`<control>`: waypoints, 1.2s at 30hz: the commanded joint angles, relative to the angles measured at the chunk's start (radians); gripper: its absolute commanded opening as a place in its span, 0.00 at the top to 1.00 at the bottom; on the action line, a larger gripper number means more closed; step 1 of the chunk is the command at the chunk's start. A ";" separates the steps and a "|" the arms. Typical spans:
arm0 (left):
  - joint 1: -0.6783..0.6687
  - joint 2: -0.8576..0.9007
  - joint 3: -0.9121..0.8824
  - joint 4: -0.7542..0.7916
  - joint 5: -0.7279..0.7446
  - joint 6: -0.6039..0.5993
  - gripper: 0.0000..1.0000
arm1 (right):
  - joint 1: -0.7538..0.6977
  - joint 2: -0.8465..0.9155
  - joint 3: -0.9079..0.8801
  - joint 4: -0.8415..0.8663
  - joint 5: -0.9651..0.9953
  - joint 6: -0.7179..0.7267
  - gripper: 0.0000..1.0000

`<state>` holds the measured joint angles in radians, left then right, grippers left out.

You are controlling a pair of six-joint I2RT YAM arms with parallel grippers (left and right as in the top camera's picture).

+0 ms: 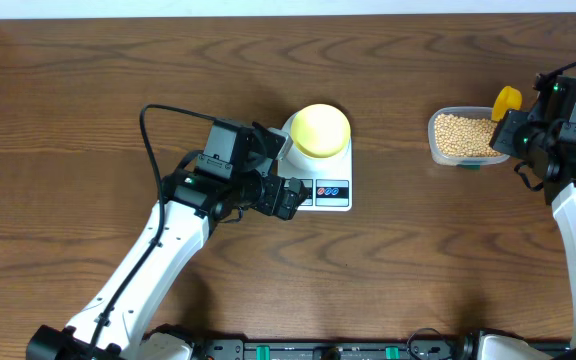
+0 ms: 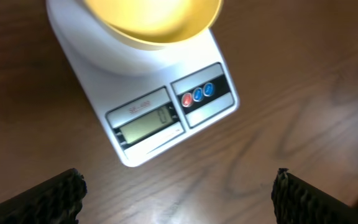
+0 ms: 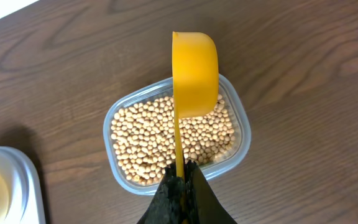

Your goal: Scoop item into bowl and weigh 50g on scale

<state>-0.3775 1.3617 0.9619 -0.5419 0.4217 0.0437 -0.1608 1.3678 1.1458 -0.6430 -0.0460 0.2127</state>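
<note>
The pale-yellow bowl [image 1: 321,129] stands on the white scale [image 1: 337,199] at mid-table; in the left wrist view the bowl [image 2: 154,22] looks empty and the scale [image 2: 104,81] display reads 0. My left gripper [image 1: 286,197] is open and empty, just left of the scale's front; its fingers frame bare wood [image 2: 178,199]. The tan beans [image 1: 463,135] fill a clear tub [image 3: 244,134]. My right gripper [image 3: 183,186] is shut on the handle of a bright yellow scoop [image 3: 195,71], held above the beans [image 3: 148,134], its side toward the camera.
The clear tub [image 1: 436,150] sits at the right of the wooden table, near my right arm. The table's far edge runs along the top of the overhead view. A black cable loops over my left arm [image 1: 153,130].
</note>
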 commanded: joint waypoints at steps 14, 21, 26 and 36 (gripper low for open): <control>-0.046 0.010 0.002 -0.041 -0.220 0.053 0.02 | -0.004 0.017 0.015 -0.010 -0.043 -0.072 0.99; -0.025 0.010 0.002 -0.032 -0.085 0.121 0.02 | -0.004 0.021 0.015 -0.012 -0.044 -0.072 0.99; 0.031 0.010 0.002 -0.037 -0.045 0.138 0.02 | -0.004 0.021 0.015 -0.013 -0.059 -0.072 0.99; 0.047 0.010 0.002 -0.048 -0.018 0.147 0.02 | -0.004 0.021 0.015 -0.018 -0.096 -0.072 0.99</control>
<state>-0.3340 1.3617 0.9619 -0.5808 0.3817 0.1677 -0.1608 1.3876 1.1458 -0.6609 -0.1249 0.1516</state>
